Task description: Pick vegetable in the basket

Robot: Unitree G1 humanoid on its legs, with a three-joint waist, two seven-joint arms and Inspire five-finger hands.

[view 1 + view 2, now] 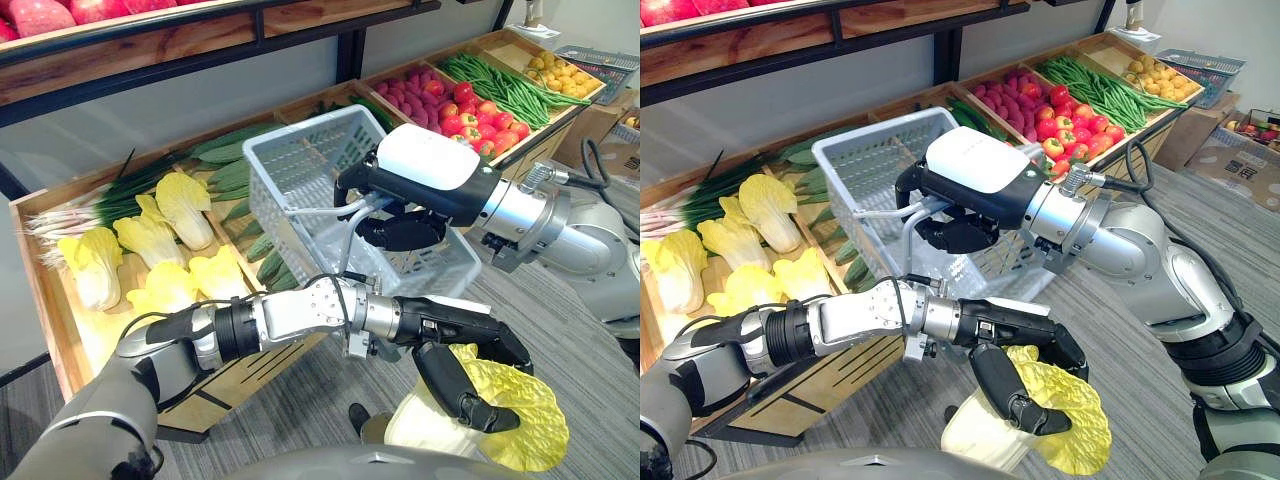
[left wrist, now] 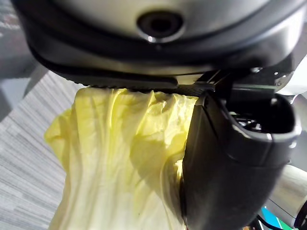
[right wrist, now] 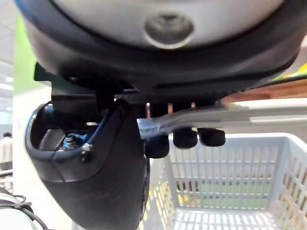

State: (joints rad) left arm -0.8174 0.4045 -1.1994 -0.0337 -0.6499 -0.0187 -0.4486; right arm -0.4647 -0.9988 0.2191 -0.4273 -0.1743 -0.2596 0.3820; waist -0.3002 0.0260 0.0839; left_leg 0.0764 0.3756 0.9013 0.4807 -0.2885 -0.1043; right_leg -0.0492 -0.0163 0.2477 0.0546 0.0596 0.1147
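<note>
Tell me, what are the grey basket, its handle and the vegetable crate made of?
Basket: likely moulded plastic, matte pale grey, slotted lattice walls. Handle, gripped by the right hand: possibly metal, thin with a dull sheen. Crate: wood, visible grain, light finish.

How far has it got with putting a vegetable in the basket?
Done: the left hand grips a yellow cabbage, held clear of the crate. In hand: the right hand holds the grey basket up by its handle. Left: the cabbage sits lower than the basket and must go in.
</note>
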